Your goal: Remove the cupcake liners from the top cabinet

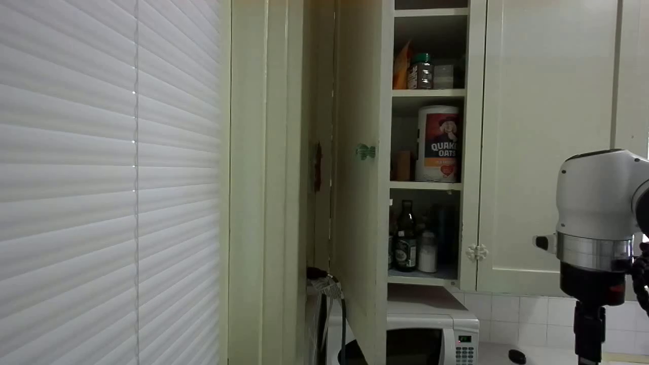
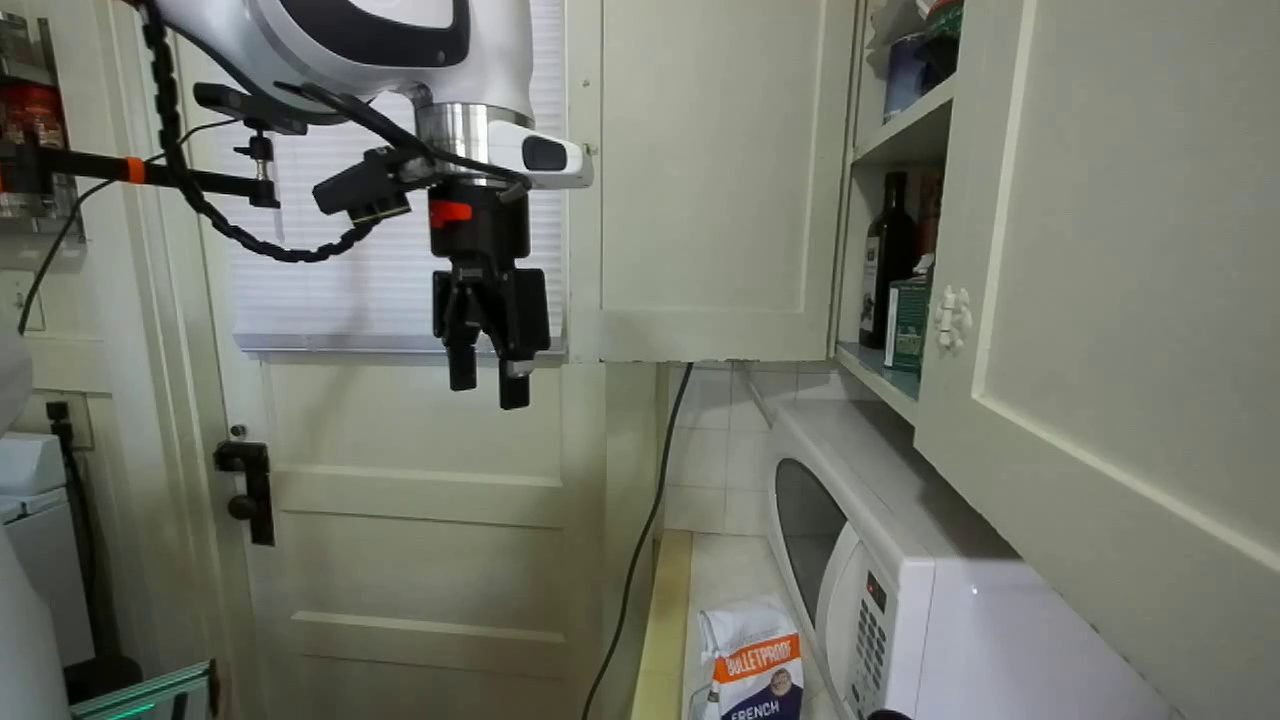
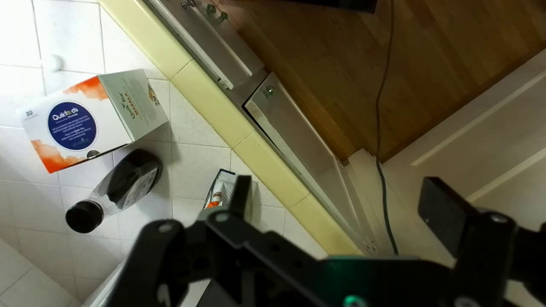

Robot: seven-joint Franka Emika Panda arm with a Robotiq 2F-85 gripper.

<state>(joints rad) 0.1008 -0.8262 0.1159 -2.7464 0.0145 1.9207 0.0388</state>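
Note:
The top cabinet (image 1: 428, 93) stands open in an exterior view, with its door (image 1: 362, 213) swung out to the left. The cabinet (image 2: 878, 385) also shows from the side in an exterior view. A small pale, partly see-through pack, the cupcake liners (image 1: 443, 77), sits on the upper shelf right of a green-lidded jar (image 1: 421, 72). The pack is not visible in the wrist view. My gripper (image 2: 488, 385) hangs pointing down, away from the cabinet, its fingers apart and empty. It also shows in the wrist view (image 3: 341, 204) and, cut off, in an exterior view (image 1: 589, 334).
An orange pack (image 1: 402, 68), a red-and-white canister (image 1: 440, 144) and bottles (image 1: 405, 248) share the shelves. A microwave (image 2: 900, 540) stands below. The counter holds a white bag (image 2: 752, 665), a tea box (image 3: 76, 123) and a dark bottle (image 3: 123, 183). A cable (image 2: 655, 500) hangs beside the counter.

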